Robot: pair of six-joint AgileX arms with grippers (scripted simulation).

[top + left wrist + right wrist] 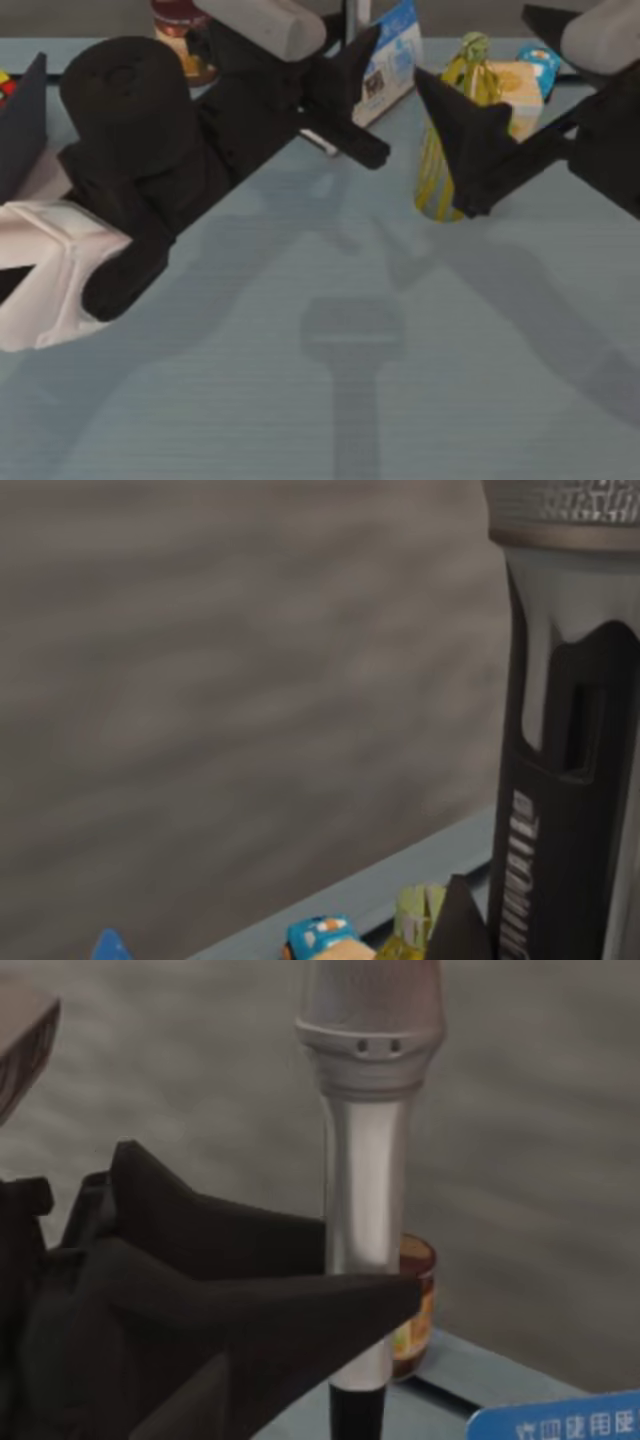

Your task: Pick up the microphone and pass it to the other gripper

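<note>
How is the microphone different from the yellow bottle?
The microphone is silver and black; the bottle is yellow and green. The left pincer grips the microphone; nothing grips the bottle, which stands on the table by the open, empty right pincer. Both stand upright.

black left arm [150, 150] with white shell, pale grey cylinder; pointed black fingers [470, 140]
</note>
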